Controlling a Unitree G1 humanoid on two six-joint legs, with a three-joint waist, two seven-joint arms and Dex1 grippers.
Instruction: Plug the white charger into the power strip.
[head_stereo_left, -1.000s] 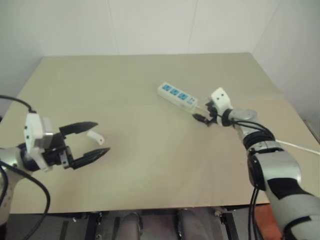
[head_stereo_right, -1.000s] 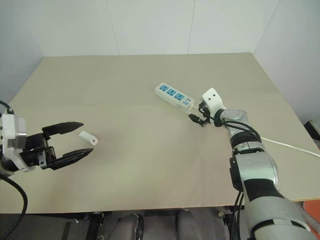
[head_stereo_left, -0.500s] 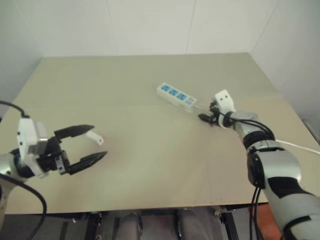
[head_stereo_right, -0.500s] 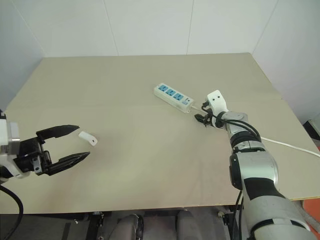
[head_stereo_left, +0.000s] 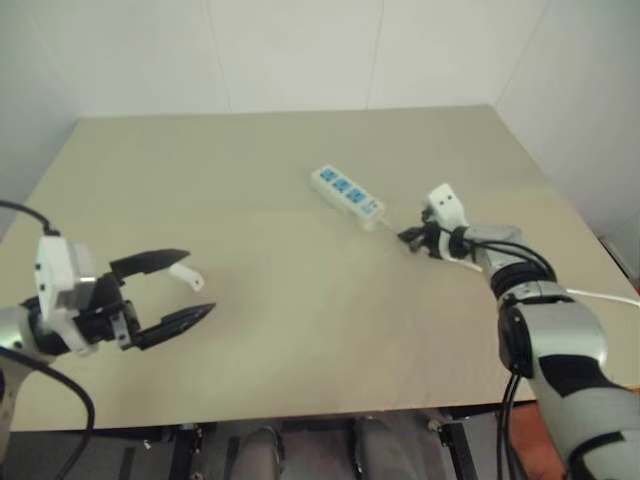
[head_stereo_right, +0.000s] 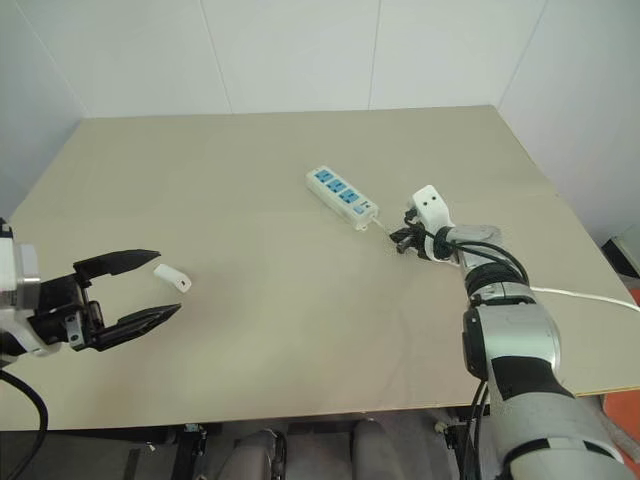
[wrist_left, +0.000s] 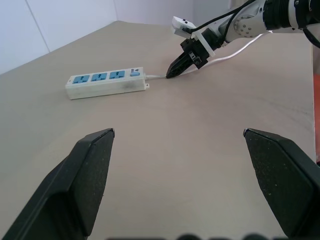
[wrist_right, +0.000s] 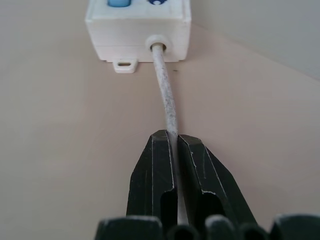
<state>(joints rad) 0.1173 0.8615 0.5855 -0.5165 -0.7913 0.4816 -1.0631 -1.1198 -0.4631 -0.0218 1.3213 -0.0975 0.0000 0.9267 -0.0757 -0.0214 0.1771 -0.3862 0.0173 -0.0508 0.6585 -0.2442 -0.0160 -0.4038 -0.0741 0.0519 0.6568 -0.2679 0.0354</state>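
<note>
The power strip (head_stereo_left: 347, 193) lies aslant at the table's middle right, its blue socket faces up. Its thin white cord (wrist_right: 165, 95) leaves the switch end and runs off to the right. My right gripper (head_stereo_left: 405, 237) is shut on that cord a short way from the strip's end (wrist_right: 137, 20), fingers low over the table. The white charger (head_stereo_left: 186, 276) lies on the table at the left. My left gripper (head_stereo_left: 202, 282) hovers wide open above it, the charger showing between its fingertips (wrist_left: 92, 165) from the head views. The left wrist view looks across to the strip (wrist_left: 106, 82) and the right gripper (wrist_left: 170, 75).
The beige table (head_stereo_left: 300, 330) is bordered by white walls at the back and right. The cord (head_stereo_left: 600, 295) trails past the table's right edge. Black cables hang by my left arm (head_stereo_left: 60, 380).
My right gripper's fingers have closed on the power strip's cord and its wrist has turned a little. The left gripper stays open in place.
</note>
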